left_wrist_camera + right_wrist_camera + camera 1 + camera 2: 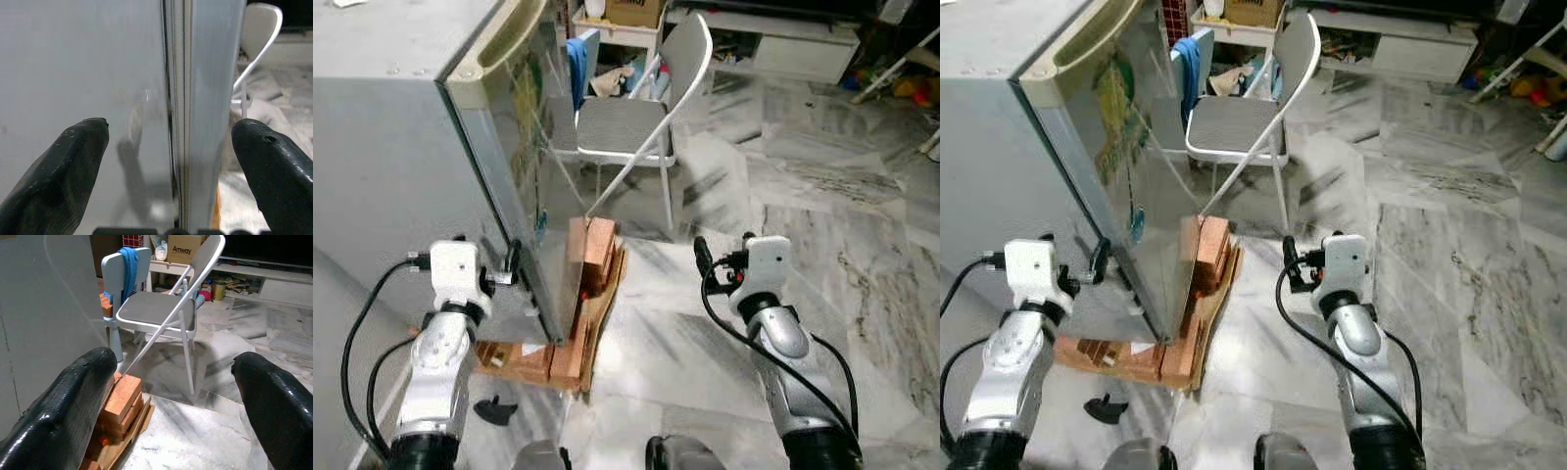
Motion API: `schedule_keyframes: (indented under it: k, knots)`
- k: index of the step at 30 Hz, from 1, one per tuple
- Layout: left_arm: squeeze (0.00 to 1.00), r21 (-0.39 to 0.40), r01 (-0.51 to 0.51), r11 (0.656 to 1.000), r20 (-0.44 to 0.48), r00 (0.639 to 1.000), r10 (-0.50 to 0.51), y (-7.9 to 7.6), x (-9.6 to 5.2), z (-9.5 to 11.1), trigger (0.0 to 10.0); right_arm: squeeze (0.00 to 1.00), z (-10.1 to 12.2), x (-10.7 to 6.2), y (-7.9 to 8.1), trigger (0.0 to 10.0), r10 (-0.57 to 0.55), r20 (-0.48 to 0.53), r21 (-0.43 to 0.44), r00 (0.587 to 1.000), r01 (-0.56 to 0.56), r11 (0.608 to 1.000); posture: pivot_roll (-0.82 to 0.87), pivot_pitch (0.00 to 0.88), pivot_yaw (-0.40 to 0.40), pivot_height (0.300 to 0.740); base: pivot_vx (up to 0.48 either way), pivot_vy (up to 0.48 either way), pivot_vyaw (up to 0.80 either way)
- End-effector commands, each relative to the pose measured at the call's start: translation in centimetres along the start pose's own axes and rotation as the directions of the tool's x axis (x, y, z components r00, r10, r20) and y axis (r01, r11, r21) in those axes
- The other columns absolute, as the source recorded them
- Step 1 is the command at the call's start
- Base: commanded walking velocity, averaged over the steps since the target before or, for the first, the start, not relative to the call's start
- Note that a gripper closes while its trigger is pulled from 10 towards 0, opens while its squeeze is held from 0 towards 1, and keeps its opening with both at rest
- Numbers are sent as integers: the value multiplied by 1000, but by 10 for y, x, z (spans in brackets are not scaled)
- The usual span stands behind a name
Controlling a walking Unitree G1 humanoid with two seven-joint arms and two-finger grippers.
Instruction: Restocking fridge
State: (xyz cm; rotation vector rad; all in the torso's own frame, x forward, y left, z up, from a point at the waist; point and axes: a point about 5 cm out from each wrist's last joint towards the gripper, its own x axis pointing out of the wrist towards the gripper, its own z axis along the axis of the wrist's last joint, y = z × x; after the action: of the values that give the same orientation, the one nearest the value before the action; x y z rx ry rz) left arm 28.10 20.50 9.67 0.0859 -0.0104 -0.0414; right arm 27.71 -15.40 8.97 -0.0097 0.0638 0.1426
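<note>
Marble floor (822, 196), grey fridge (391, 147) at robot's left, door closed, propped on bricks (592, 250). Left gripper (171, 142) fingers apart, straddling the door seam at the fridge's front corner. Right gripper (171, 382) also apart, empty, facing a folding chair (636, 117).

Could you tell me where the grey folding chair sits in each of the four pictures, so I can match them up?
Left eye view: folding chair at upper centre, behind the fridge.
Right eye view: upper centre.
Left wrist view: its white frame at the upper right, past the fridge's edge.
Right wrist view: upper centre.
Shared landmark: the stacked bricks before the chair.
</note>
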Motion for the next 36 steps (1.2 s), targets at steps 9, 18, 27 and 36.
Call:
schedule_keyframes:
  k: [9,18,27,36]
  knots:
    - [0,12,52,999,-6,999,-52,-2,7,2,10000,0,4,-4,-1,10000,-9,9,-9,1000,9,1000,32,80,-4,740,0,0,-734]
    - [0,-14,73,997,-10,997,-73,-5,11,1,10000,0,3,-6,0,10000,-3,-4,-4,1000,3,1000,33,97,-11,740,0,0,-196]
    - [0,-71,183,980,-47,981,-187,-13,10,1,10000,0,3,-9,0,10000,-1,-11,-5,1000,1,1000,29,105,-9,740,0,0,0]
    - [0,-6,188,982,-44,981,-188,-18,26,3,10000,0,4,-13,-1,10000,-3,-39,-3,999,3,1000,36,110,-11,740,0,0,0]
